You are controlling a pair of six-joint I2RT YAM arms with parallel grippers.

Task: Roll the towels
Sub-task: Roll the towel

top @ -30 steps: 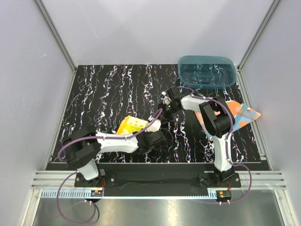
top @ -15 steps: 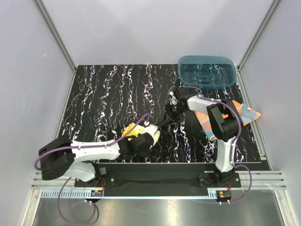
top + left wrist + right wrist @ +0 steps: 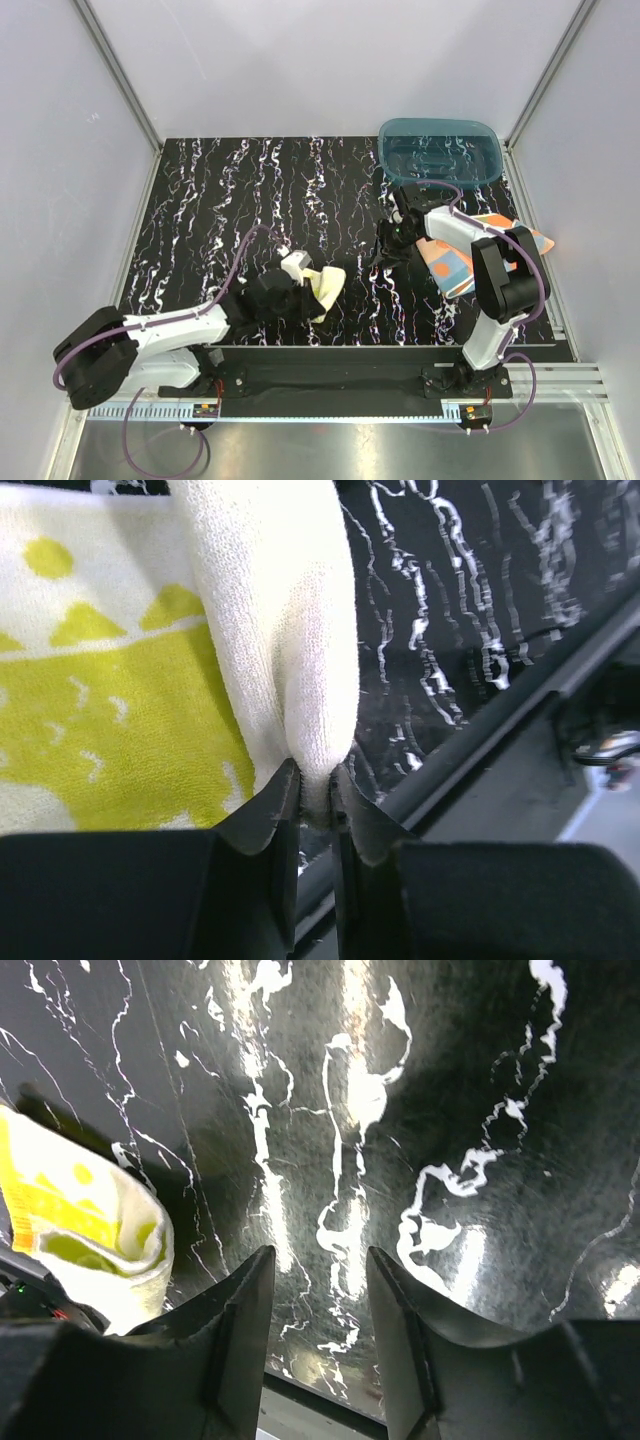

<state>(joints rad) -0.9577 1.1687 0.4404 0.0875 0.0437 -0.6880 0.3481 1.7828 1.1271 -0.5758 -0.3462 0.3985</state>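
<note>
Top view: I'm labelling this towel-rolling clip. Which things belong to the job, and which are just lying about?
Job:
- yellow towel, pinched in the left pincer
- orange dotted towel, lying on the right

Lying about:
- teal tub, far right corner

A cream-and-yellow towel (image 3: 325, 285); an orange towel (image 3: 452, 266), pale blue spots, at three o'clock; teal tub (image 3: 438, 150); black, white-veined surface (image 3: 220, 210).

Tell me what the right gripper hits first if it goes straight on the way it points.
Most likely the bare table: the right gripper points down at it, with nothing between its open jaws. The yellow towel lies off to the side, out of that line. How far off the table is remains unclear.
</note>
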